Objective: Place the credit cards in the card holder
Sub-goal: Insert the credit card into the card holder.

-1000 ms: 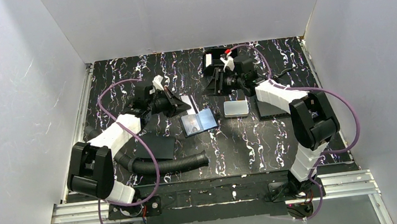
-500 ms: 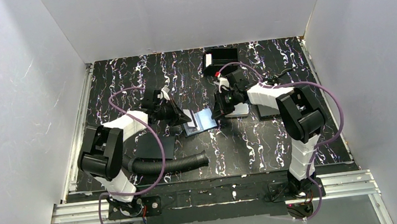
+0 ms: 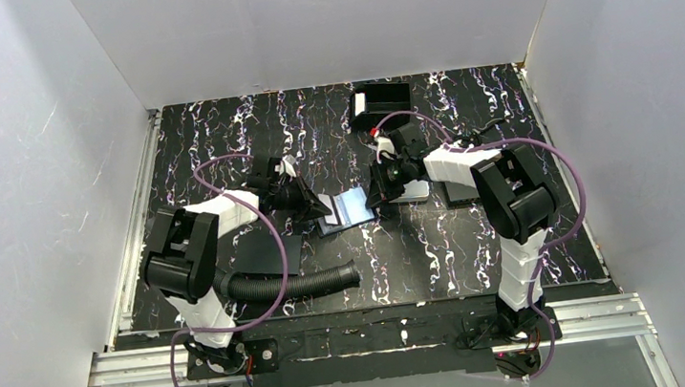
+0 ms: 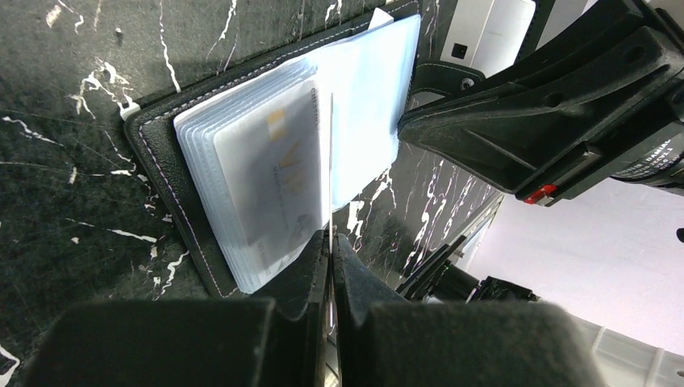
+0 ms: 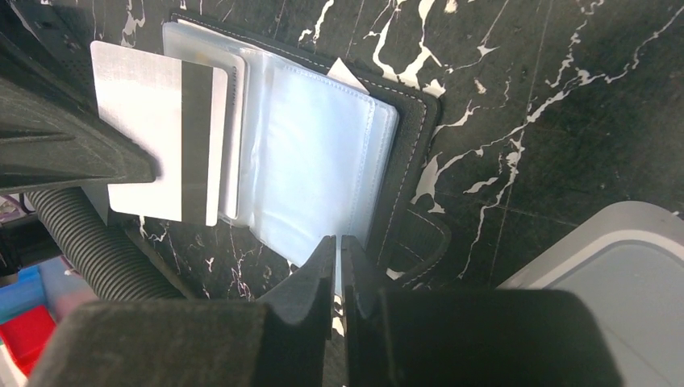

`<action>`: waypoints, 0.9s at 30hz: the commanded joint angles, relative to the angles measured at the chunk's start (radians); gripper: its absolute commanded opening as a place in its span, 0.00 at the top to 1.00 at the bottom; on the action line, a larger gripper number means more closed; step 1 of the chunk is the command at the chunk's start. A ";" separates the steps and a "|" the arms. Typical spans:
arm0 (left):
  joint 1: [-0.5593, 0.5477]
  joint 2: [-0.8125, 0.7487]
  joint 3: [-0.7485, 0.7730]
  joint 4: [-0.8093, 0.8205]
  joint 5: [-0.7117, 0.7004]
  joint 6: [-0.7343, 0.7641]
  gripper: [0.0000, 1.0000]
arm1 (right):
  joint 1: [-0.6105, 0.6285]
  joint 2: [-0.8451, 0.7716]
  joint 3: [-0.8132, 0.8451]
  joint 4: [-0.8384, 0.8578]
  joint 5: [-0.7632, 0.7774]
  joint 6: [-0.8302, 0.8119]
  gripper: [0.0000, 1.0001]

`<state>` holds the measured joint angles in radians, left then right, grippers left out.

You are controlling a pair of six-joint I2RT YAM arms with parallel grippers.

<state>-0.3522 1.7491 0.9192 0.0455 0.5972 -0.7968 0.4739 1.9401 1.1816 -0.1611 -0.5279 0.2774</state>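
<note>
The card holder [image 3: 352,209] lay open on the marbled table [image 3: 218,139] between the 2 arms, its stack of clear sleeves [image 5: 323,153] fanned out. The left gripper [image 4: 331,242] had its jaws closed on 1 white card [image 5: 153,129] with a dark magnetic stripe, held over the holder's left half. The right gripper [image 5: 337,242] was pinched shut on the lower edge of a clear sleeve, apparently holding that page aside.

The main risk, as I judged it, was the card missing a pocket mouth. The sleeves looked thin, glossy and closely packed, so the card's edge could slide between 2 pages instead of into a pocket, or crumple 1 of them. If the right pinch slipped, the page would likely flop back over the opening. The holder itself was not pinned down (only a sleeve was gripped), so a sideways push from the card could drag it toward the silver-grey case [image 5: 621,266] just beside it.

Which pocket was meant, and where its mouth lay, I could not make out. From the left wrist the held card showed only as a thin line. A card with faint lettering [image 4: 274,177] sat inside a sleeve, but I could not tell how many others did. In the top view both grippers covered the holder's ends.
</note>
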 commanded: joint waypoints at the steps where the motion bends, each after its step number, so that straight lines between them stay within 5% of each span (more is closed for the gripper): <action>1: -0.009 0.023 0.034 -0.007 0.029 0.023 1.00 | 0.013 -0.052 0.023 -0.013 0.020 -0.029 0.84; 27: -0.024 0.109 0.048 0.040 0.077 0.010 1.00 | 0.012 0.015 -0.026 0.050 0.022 0.001 0.89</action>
<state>-0.3706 1.8448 0.9588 0.0711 0.6454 -0.7935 0.4873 1.9377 1.1727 -0.1408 -0.5039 0.2830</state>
